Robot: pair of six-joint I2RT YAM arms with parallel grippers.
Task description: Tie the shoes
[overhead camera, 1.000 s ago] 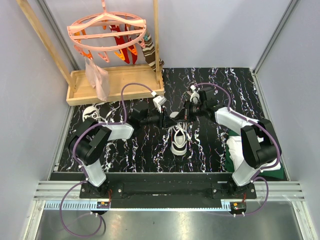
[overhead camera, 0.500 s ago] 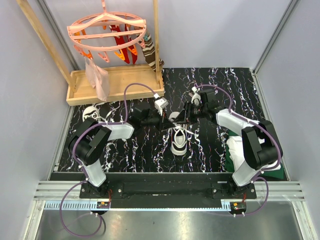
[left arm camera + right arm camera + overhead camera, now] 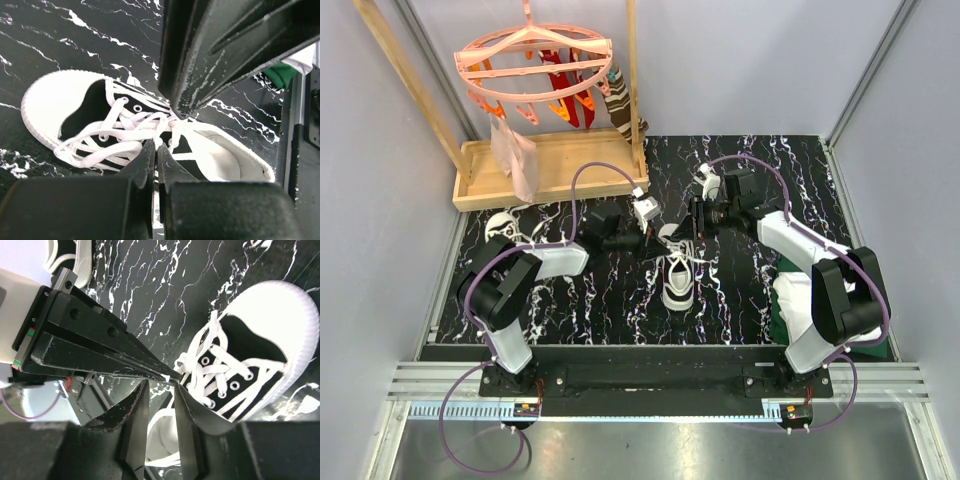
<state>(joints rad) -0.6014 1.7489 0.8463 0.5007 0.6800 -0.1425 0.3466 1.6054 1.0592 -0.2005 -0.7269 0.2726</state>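
Left pincer [image 3: 156, 145] just closed, now clamped on white lace [image 3: 130, 134] above shoe [image 3: 678, 282] at table [image 3: 570, 290] centre. Right pincer [image 3: 160, 385] just released, jaws apart. Lace handover likely complete; knot not yet tied.

I count two shoes: one shoe [image 3: 677, 278] mid-table, another shoe [image 3: 504, 224] by the left edge. Two robot arms, a left arm [image 3: 548, 262] and a right arm [image 3: 788, 238]. One wooden tray [image 3: 550, 190], one pink round hanger [image 3: 533, 40], one striped sock [image 3: 618, 100] hanging, one folded cloth [image 3: 788, 298].
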